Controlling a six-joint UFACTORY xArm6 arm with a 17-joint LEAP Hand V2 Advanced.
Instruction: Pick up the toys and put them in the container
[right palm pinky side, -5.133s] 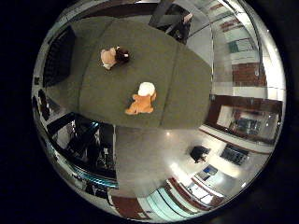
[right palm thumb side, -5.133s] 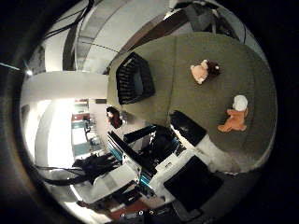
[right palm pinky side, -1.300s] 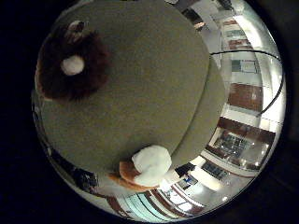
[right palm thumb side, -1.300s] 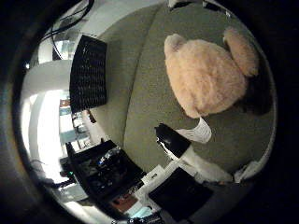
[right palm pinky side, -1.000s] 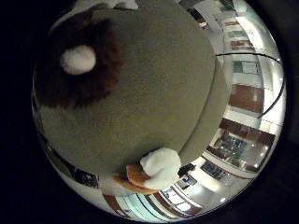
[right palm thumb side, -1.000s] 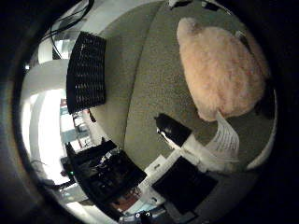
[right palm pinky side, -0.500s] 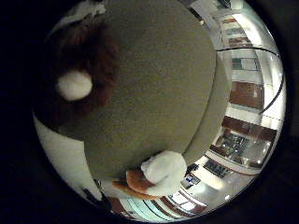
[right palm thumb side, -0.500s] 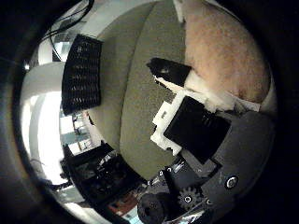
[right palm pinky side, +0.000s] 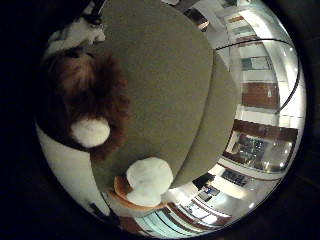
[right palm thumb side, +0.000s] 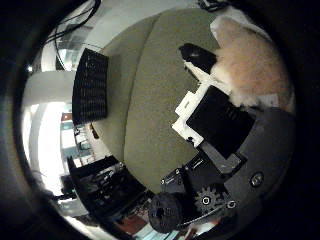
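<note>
A plush toy lies on the olive-green table (right palm pinky side: 170, 75), close under my palm. Its pale tan body (right palm thumb side: 250, 65) shows in the thumb side view; its dark brown furry part (right palm pinky side: 95, 90) with a white puff (right palm pinky side: 90, 131) fills much of the little finger side view. My right hand (right palm thumb side: 220, 145) curls its fingers round this toy; a black fingertip (right palm thumb side: 197, 55) presses against the tan fur and a white finger (right palm pinky side: 75, 170) wraps beside the brown part. A second toy, orange with a white head (right palm pinky side: 147, 182), lies near the table's edge. The black mesh container (right palm thumb side: 90, 92) stands at the far end of the table.
Past the table's edge stands dark equipment (right palm thumb side: 105, 190) on the floor. Lit shelves and room fittings (right palm pinky side: 250, 145) lie beyond the table's other side.
The palm has come lower onto the plush toy, and the fingers have curled further in round it. The orange toy and the container lie where they were.
</note>
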